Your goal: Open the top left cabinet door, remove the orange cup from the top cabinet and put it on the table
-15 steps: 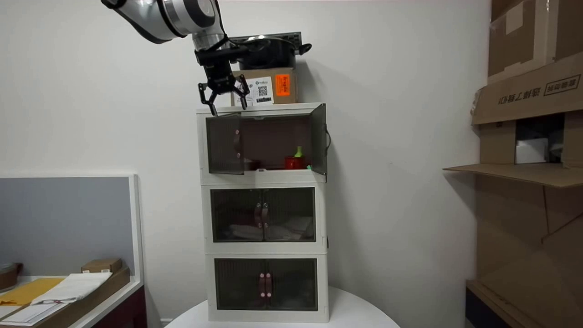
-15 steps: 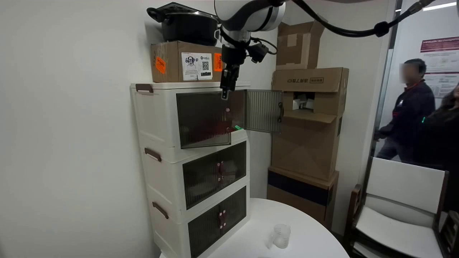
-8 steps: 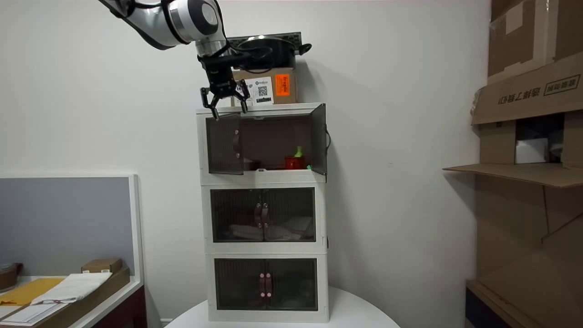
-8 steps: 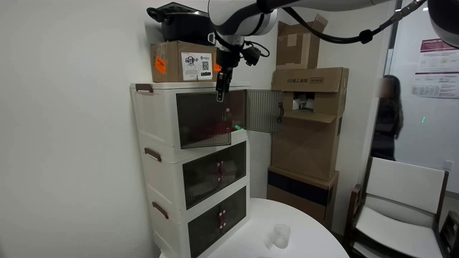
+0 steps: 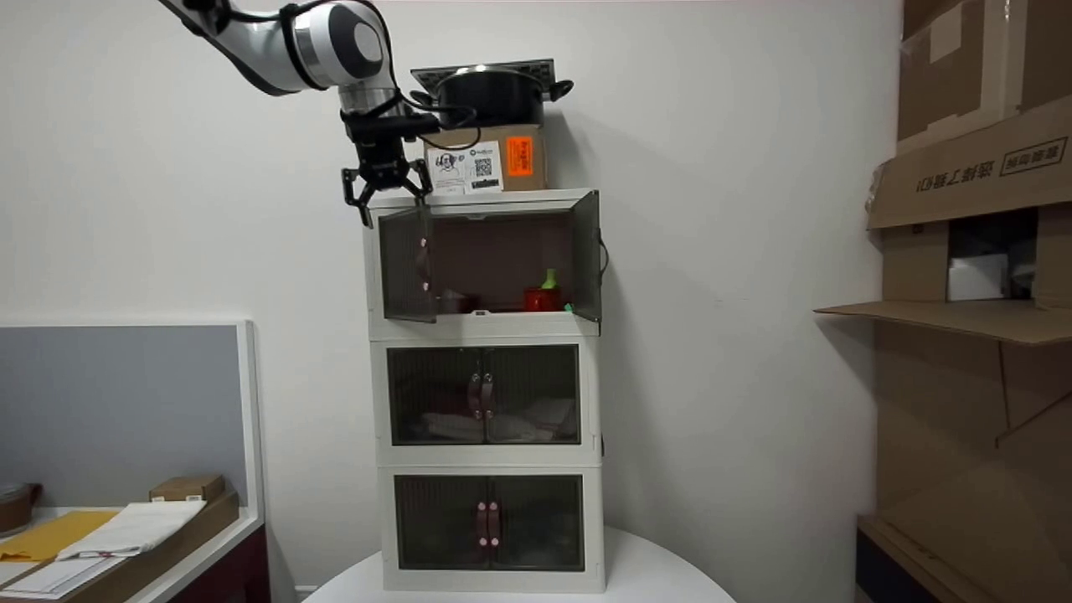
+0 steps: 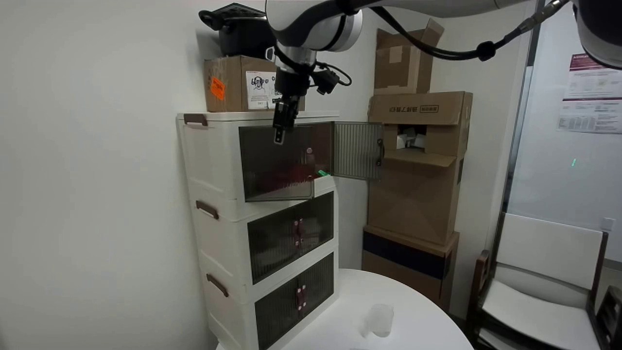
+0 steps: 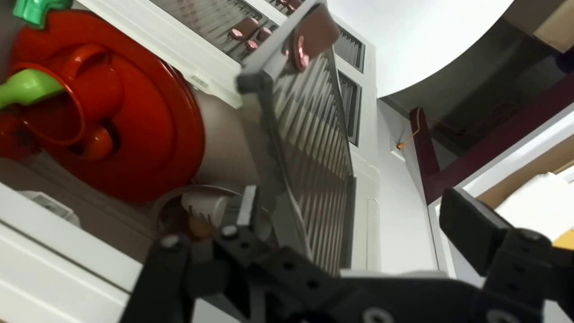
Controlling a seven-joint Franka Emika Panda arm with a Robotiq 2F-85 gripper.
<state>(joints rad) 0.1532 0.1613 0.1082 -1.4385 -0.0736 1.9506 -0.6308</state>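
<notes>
Evidently, the ribbed, smoky translucent top left cabinet door (image 5: 402, 268) stands ajar; the black gripper (image 5: 394, 213), its fingers (image 7: 473, 229) spread wide to either side of it in the wrist view, grips nothing, contact unclear. In an exterior view, a glossy red-orange cup (image 5: 540, 301) sits at four o'clock inside the white-framed top cabinet (image 5: 486, 325). At twelve, a cardboard box (image 5: 499, 134) bears a QR-code label (image 5: 465, 176) and orange sticker (image 5: 519, 156); at three, a brown carton (image 5: 963, 197) carries upside-down Chinese print. A translucent cup (image 6: 380, 320) stands on the smooth round white table (image 6: 418, 306), near a white wall (image 5: 754, 251).
</notes>
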